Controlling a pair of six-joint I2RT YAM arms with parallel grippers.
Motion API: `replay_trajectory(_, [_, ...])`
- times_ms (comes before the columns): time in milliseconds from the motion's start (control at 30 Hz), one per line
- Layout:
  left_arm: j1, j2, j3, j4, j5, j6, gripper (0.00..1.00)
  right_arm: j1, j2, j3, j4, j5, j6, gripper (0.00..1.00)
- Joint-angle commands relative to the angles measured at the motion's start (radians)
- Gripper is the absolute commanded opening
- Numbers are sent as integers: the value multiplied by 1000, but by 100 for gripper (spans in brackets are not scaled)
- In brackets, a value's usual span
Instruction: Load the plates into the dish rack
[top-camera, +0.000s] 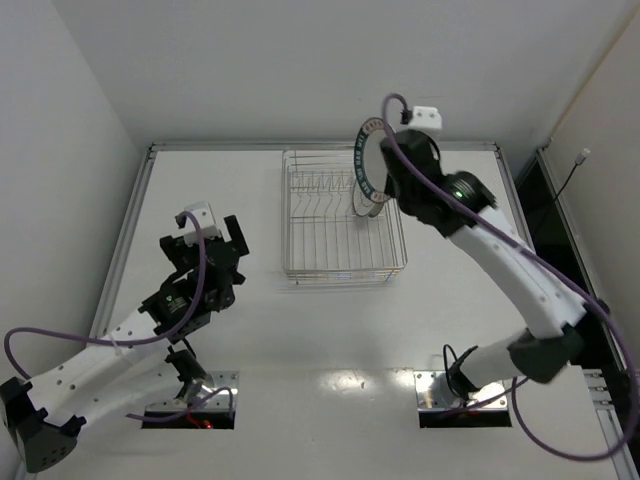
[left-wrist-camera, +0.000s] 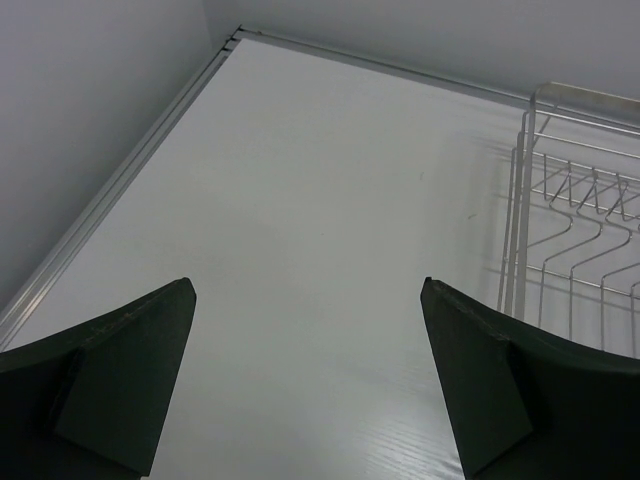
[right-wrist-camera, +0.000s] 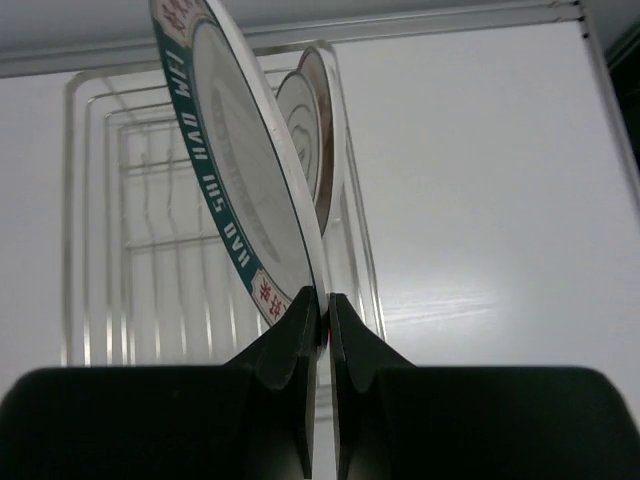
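The dish rack (top-camera: 343, 225) sits mid-surface (top-camera: 300, 330). Two plates (right-wrist-camera: 305, 125) apparently already stand in it. My right claw (right-wrist-camera: 320, 300) pinches the teal-rimmed plate (right-wrist-camera: 245, 180) on edge above the rack's right side, not yet slotted. My left claw (top-camera: 213, 225) gapes empty. I see no fourth plate.

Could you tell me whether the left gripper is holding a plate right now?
No, the left gripper is wide open, with only the table showing inside its gap.
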Motion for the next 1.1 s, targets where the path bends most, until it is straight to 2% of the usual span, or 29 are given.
replay_trajectory(0, [8, -18, 23, 26, 1, 3, 95, -15, 165, 149, 119, 201, -149, 0])
replay_trajectory(133, [8, -18, 23, 35, 1, 3, 95, -64, 329, 211, 212, 154, -197, 0])
replay_trajectory(300, [8, -29, 23, 35, 11, 3, 95, -125, 530, 285, 223, 93, -188, 0])
replay_trajectory(400, [8, -20, 23, 35, 1, 12, 95, -136, 587, 271, 284, 51, -209, 0])
replay_trajectory(533, [8, 2, 23, 35, -8, 21, 95, -147, 663, 283, 275, 19, -209, 0])
replay_trajectory(767, [8, 58, 23, 45, -17, 40, 95, -165, 676, 153, 326, -163, -159, 0])
replay_trajectory(933, [8, 89, 23, 45, -28, 40, 95, -165, 650, 115, 344, -219, -148, 0])
replay_trajectory(967, [8, 89, 23, 45, -28, 40, 95, -165, 650, 124, 344, -233, -148, 2])
replay_trajectory(1000, [8, 89, 23, 45, -37, 40, 95, -165, 650, 124, 332, -246, -148, 9])
replay_trajectory(1033, [8, 89, 23, 45, -37, 40, 95, -165, 650, 136, 315, -268, -148, 18])
replay_trajectory(1067, [8, 89, 23, 36, -37, 40, 95, -165, 650, 136, 303, -268, -148, 34])
